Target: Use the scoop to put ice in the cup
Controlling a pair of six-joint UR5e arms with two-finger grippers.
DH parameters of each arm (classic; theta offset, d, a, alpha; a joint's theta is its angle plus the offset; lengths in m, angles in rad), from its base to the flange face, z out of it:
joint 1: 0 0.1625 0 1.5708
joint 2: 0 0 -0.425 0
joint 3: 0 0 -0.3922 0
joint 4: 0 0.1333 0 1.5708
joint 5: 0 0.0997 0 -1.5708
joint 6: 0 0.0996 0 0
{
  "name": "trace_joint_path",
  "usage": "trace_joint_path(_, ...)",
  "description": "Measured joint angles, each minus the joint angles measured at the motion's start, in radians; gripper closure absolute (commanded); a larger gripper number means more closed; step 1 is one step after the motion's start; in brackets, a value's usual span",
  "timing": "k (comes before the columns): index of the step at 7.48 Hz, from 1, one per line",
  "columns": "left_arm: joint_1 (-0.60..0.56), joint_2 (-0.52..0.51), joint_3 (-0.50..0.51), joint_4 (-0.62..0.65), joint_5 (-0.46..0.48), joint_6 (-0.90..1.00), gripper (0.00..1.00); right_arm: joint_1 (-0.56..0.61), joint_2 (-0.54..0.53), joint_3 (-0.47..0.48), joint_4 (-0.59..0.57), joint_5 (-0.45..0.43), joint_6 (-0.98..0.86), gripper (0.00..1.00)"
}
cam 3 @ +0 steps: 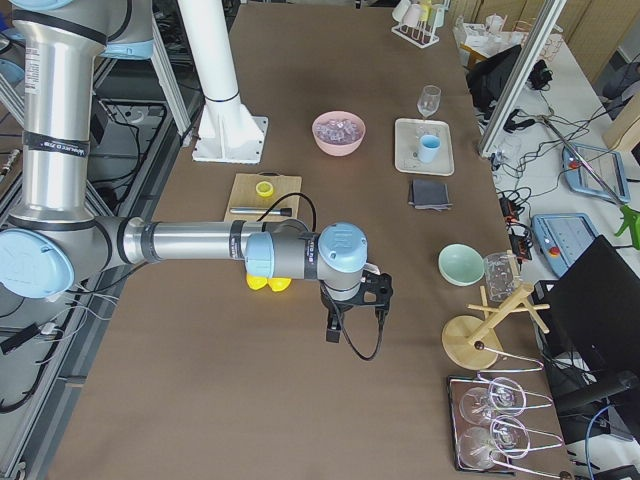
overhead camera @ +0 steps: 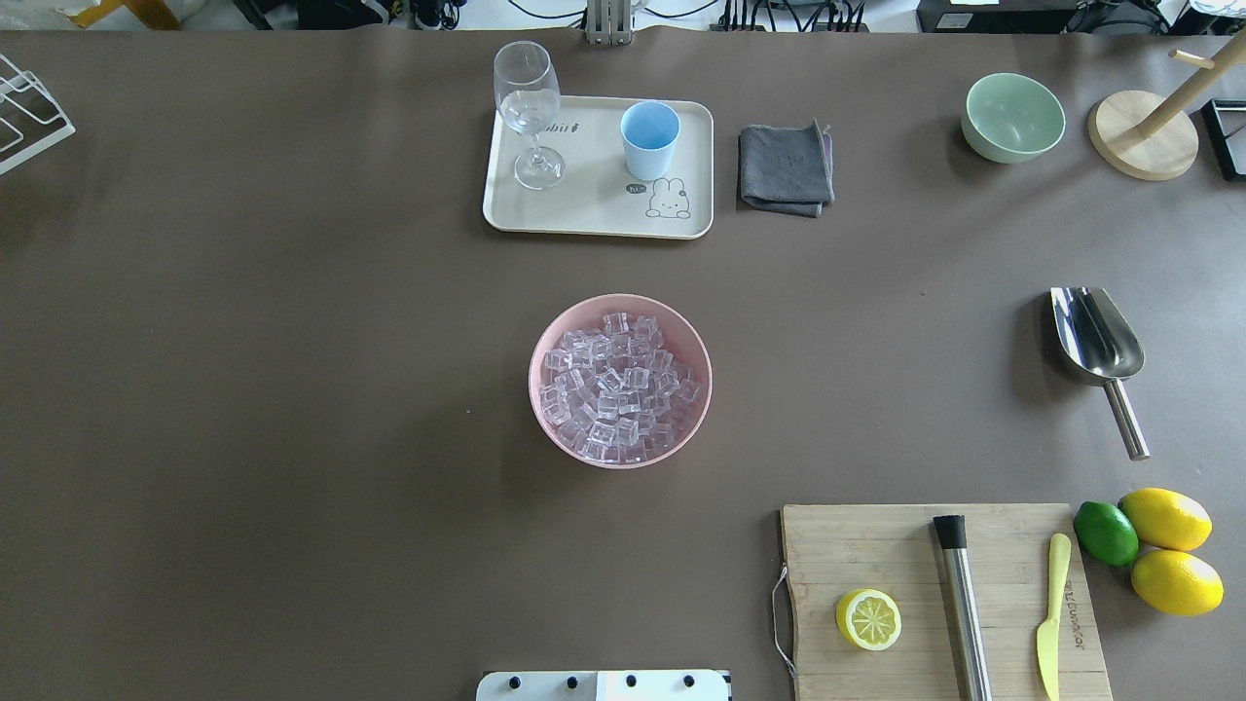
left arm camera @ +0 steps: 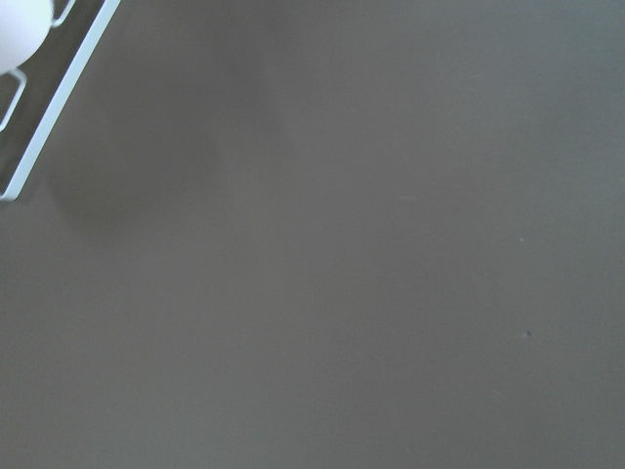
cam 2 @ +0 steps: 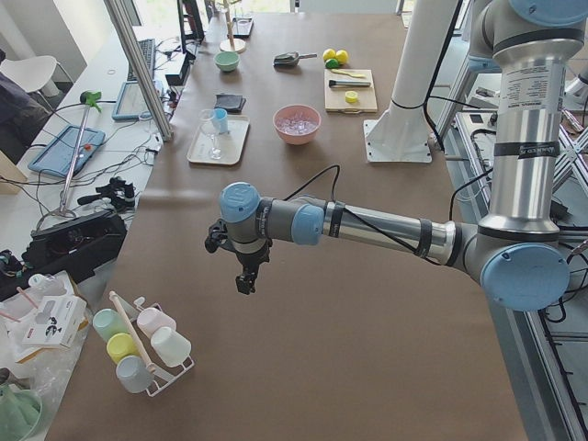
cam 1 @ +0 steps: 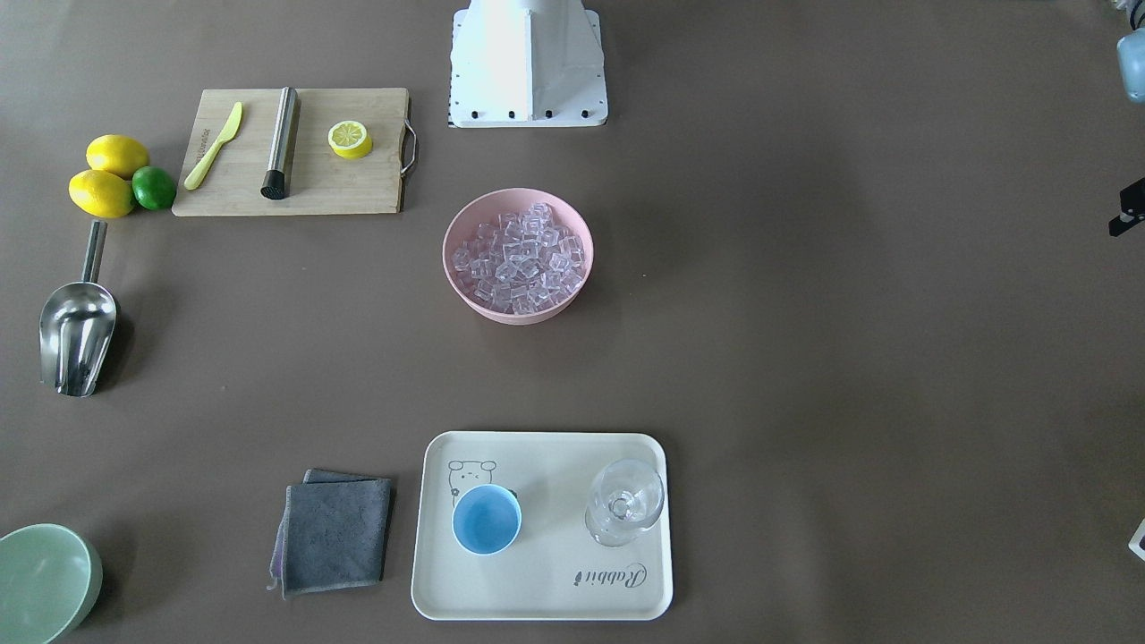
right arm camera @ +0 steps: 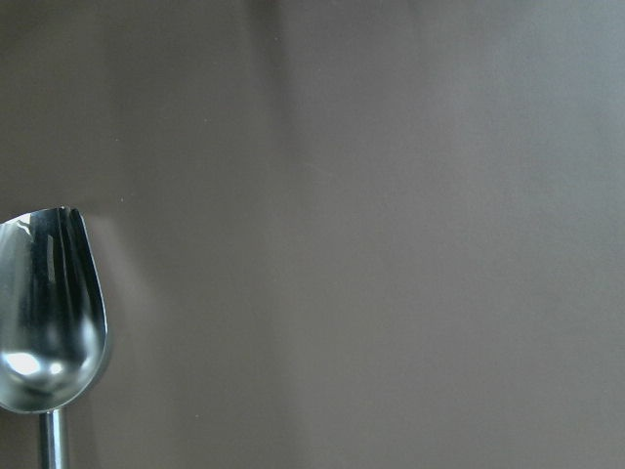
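Note:
The ice [overhead camera: 620, 382] is heaped in a pink bowl [overhead camera: 545, 336] at the table's middle; it also shows in the front view [cam 1: 519, 255]. The light-blue cup [overhead camera: 650, 138] stands upright and empty on a cream tray [overhead camera: 584, 209], next to a clear stemmed glass [overhead camera: 528, 97]. The steel scoop [overhead camera: 1098, 336] lies on the table at the right, handle toward the robot; its trough shows in the right wrist view [right arm camera: 49, 313]. My left gripper [cam 2: 243, 280] hangs over the table's left end. My right gripper [cam 3: 333, 330] hangs over the right end. Both are open.
A cutting board [overhead camera: 876, 545] holds a half lemon [overhead camera: 868, 619], a steel rod [overhead camera: 962, 608] and a yellow knife [overhead camera: 1051, 613]. Two lemons [overhead camera: 1166, 518] and a lime [overhead camera: 1106, 533] lie beside it. A grey cloth [overhead camera: 785, 166], a green bowl [overhead camera: 1012, 117] and a mug tree [overhead camera: 1144, 136] stand far right.

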Motion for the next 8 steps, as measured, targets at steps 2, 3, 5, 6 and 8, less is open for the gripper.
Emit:
trace_joint_path(2,0.106,-0.006,-0.013,-0.181,0.025,-0.002,0.01,-0.125,-0.071,0.027,0.274,0.002,0.329,0.00)
trace_joint_path(3,0.202,-0.011,-0.013,-0.287,0.094,-0.003,0.01,-0.205,-0.092,0.034,0.406,-0.022,0.501,0.00)
trace_joint_path(5,0.414,-0.056,-0.009,-0.403,0.283,-0.003,0.01,-0.362,-0.105,0.055,0.558,-0.093,0.791,0.01)
trace_joint_path(6,0.479,-0.085,-0.016,-0.418,0.321,-0.001,0.01,-0.444,-0.106,0.076,0.591,-0.143,0.886,0.01)
trace_joint_path(8,0.538,-0.113,-0.066,-0.420,0.316,0.002,0.01,-0.565,-0.102,0.097,0.608,-0.221,0.938,0.02)
